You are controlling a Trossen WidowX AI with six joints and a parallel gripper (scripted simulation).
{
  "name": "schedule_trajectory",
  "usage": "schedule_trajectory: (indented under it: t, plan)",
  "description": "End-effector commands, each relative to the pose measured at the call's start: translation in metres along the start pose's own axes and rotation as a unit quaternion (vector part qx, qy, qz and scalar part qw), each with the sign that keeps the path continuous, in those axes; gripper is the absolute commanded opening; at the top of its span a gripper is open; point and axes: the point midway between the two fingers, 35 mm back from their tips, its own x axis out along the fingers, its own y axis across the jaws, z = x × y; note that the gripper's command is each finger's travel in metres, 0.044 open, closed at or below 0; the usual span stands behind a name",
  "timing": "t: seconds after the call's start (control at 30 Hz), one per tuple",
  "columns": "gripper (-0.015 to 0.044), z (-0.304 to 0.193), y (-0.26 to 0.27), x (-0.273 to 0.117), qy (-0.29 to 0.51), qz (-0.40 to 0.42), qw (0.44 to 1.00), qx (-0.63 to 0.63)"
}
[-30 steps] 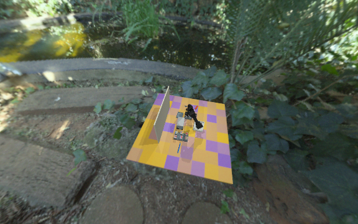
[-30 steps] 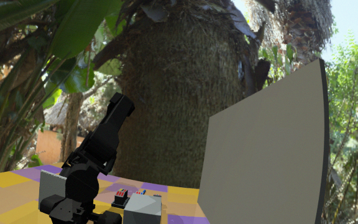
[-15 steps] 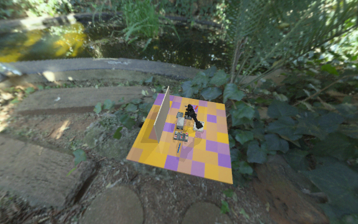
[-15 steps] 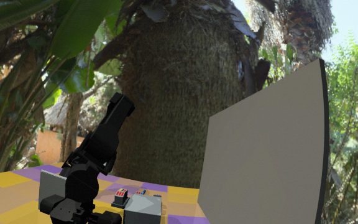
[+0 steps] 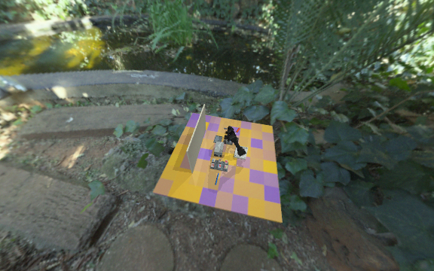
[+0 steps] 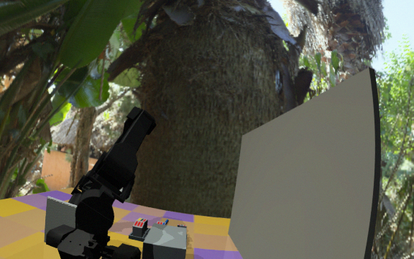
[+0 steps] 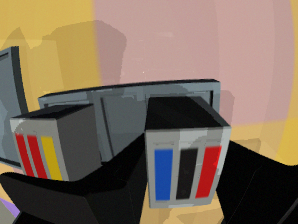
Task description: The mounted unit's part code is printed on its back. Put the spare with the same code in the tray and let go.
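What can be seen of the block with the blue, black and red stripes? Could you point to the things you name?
The blue, black and red striped block (image 7: 187,167) is boxy, with a light grey striped face and a black side. Its stripes run lengthwise, blue, black, red from left to right in the wrist view. It looks rigid, perhaps plastic. It sits at the right end of a grey compartmented rack (image 7: 122,120), with the gripper (image 7: 176,137) shut on it.

One grey box (image 5: 218,149) (image 6: 164,244) serves as landmark. Near it, I count one upright panel (image 5: 197,141) (image 6: 304,169) and one blue rod (image 5: 217,178). The wrist view has two code-striped blocks, one red-red-yellow block (image 7: 37,145) and one blue-black-red block (image 7: 187,167), plus one divided rack (image 7: 122,117) and one shallow tray (image 7: 9,112). Beside the box is a row (image 5: 219,165), perhaps three red-marked pieces.
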Motion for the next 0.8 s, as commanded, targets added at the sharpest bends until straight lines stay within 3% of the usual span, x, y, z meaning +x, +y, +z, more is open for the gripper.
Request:
schedule_trajectory:
  t: [0.0, 0.3, 0.77]
  plan:
    - [0.0, 0.001, 0.001, -0.011, -0.001, 0.001, 1.0, 0.0]
    - [0.0, 0.0, 0.0, -0.078, 0.0, 0.001, 1.0, 0.003]
    - [0.0, -0.001, 0.001, -0.09, 0.002, 0.002, 1.0, 0.005]
